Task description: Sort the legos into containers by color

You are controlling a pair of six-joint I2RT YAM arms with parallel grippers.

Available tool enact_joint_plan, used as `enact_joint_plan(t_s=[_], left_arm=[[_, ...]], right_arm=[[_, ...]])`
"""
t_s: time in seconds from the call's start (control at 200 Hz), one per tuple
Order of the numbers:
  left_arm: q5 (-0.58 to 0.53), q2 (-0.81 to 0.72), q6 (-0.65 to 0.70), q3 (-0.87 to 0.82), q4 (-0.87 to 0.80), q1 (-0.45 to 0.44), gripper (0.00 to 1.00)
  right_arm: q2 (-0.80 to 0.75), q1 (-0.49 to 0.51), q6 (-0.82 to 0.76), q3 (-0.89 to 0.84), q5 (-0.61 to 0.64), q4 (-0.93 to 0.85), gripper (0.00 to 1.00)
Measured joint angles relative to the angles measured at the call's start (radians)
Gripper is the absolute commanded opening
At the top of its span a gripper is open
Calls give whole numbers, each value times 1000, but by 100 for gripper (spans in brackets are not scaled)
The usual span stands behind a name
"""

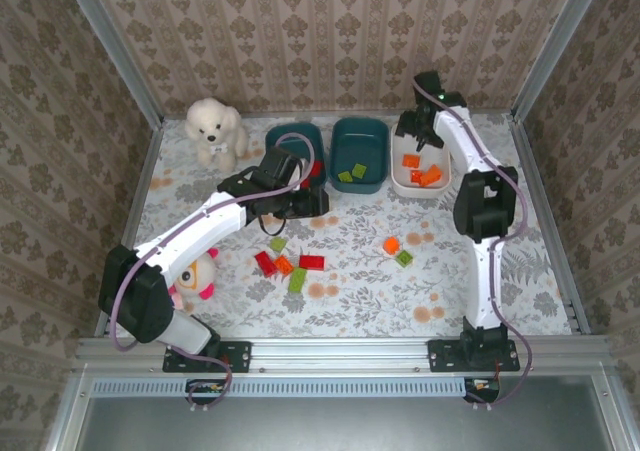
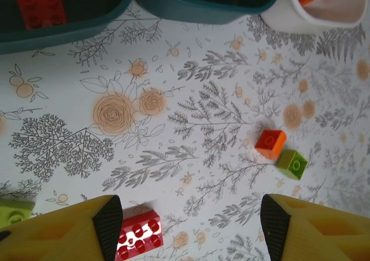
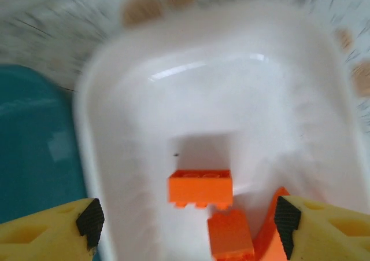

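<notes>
R fingers (image 3: 324,232) are spread wide over the white tub (image 3: 115,128), nothing gripped; orange bricks (image 3: 200,187) lie inside. L fingers (image 2: 63,235) are held partly open, empty, above the surface (image 2: 191,58), w/ a red brick (image 2: 139,236) just beside one tip. An orange brick (image 2: 270,143) is touching a green brick (image 2: 292,164) nearby. Two teal tubs (image 1: 359,154) are lined up beside the white one. A plush dog (image 1: 215,126) and doll toy (image 1: 195,276) are seen at left, the doll partly hidden by the L arm.

Nothing here you can read: no text, labels, brands or numbers. Stud markings on the red lego (image 2: 139,238) can't be made out.
</notes>
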Motion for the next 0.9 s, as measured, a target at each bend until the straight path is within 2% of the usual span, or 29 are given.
enact_joint_plan(t_s=[0.14, 0.3, 0.44, 0.53, 0.73, 0.9], left_arm=[[27, 4, 101, 31, -53, -25, 65], [69, 58, 205, 84, -64, -145, 64], [92, 175, 246, 127, -58, -257, 64], [92, 266, 258, 165, -55, -322, 66], [72, 444, 260, 296, -55, -437, 70], [32, 577, 259, 417, -62, -482, 72]], right_arm=[[-338, 55, 0, -224, -5, 101, 74], [-774, 184, 30, -594, -46, 217, 74], [-1095, 259, 88, -912, -84, 215, 78], [-1277, 278, 133, -1044, -99, 160, 81], [-1605, 282, 187, -1082, -114, 4, 84], [-1680, 282, 219, -1027, -113, -101, 84]])
